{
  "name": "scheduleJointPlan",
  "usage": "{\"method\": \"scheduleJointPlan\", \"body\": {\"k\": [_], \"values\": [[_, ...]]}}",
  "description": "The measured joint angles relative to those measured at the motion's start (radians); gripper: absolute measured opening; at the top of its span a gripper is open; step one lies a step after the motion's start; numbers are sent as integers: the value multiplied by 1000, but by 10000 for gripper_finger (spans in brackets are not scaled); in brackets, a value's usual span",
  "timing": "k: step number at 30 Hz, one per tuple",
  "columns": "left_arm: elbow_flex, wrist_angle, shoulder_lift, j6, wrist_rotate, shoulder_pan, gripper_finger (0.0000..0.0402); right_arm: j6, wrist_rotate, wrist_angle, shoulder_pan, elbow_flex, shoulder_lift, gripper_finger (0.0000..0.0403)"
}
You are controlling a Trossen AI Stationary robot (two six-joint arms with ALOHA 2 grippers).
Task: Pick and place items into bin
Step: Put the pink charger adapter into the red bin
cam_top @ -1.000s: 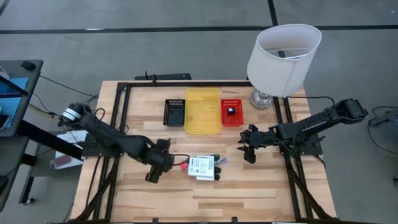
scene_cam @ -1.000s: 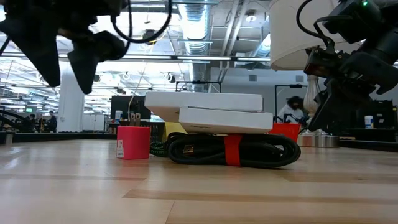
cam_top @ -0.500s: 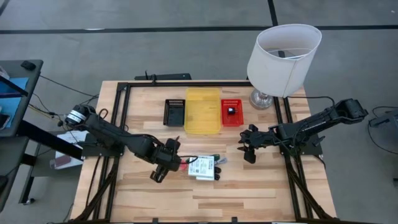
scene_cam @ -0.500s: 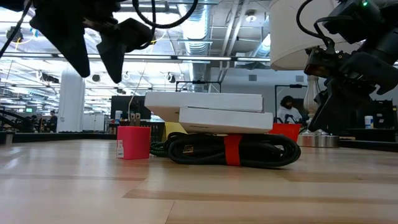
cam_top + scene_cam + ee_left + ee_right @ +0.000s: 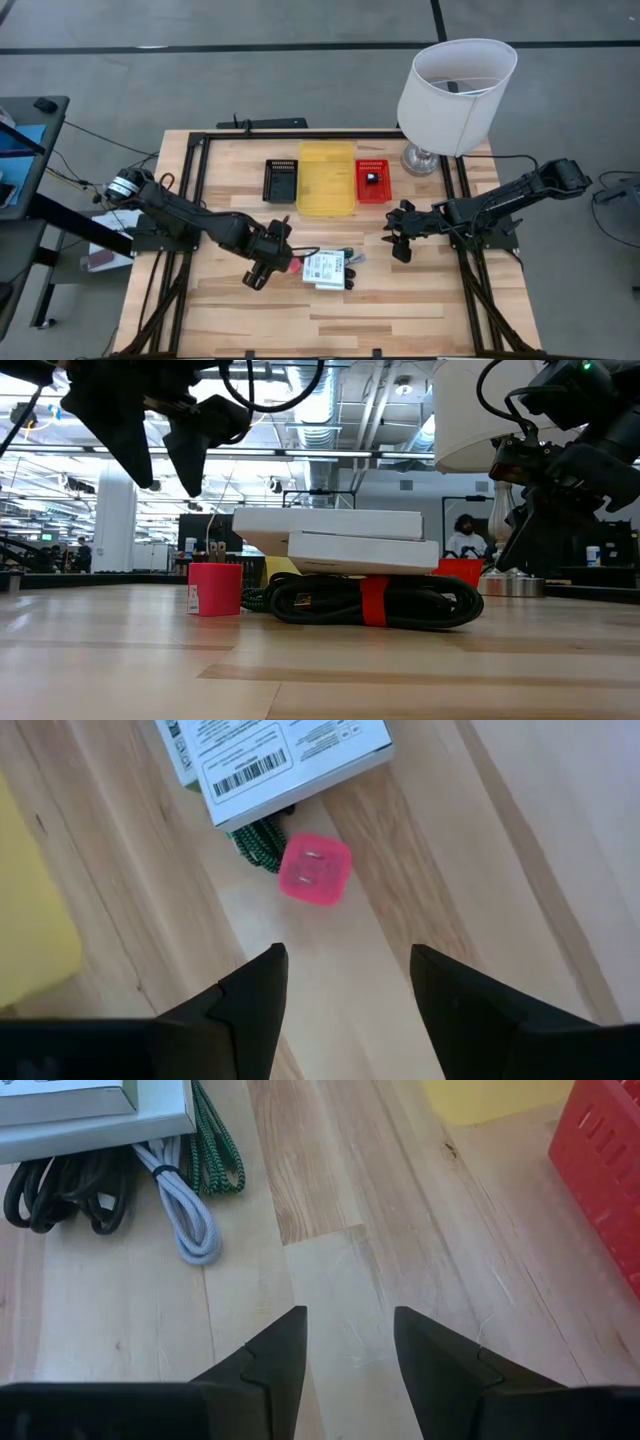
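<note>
The items lie in a pile at mid-table: two stacked white labelled packs (image 5: 326,268) on a black coiled cable (image 5: 375,601), green-and-black cord (image 5: 258,842), a white cord (image 5: 186,1212). A small pink-red cube (image 5: 314,870) stands on the wood just left of the pile. My left gripper (image 5: 345,990) hovers open above the table, just short of the cube, touching nothing. My right gripper (image 5: 350,1338) stands open over bare wood right of the pile. Black (image 5: 281,180), yellow (image 5: 326,185) and red (image 5: 380,190) bins sit at the far side; a tiny black cube (image 5: 372,178) lies in the red one.
A white-shaded lamp (image 5: 455,85) stands at the far right corner, beside the red bin. A black metal frame (image 5: 200,165) runs around the table's work area. Bare wood lies in front of the pile toward the near edge.
My left gripper has moved toward the table's right edge, closer to the pink-red cube and the pile, and has rolled a little about its own axis, staying open. The right arm and the items have kept still.
</note>
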Motion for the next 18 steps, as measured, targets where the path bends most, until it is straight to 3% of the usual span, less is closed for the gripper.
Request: {"method": "scheduleJointPlan", "body": {"k": [18], "values": [[-1,38,4,77,4,37,244,0,0,0,0,0,0,146]]}}
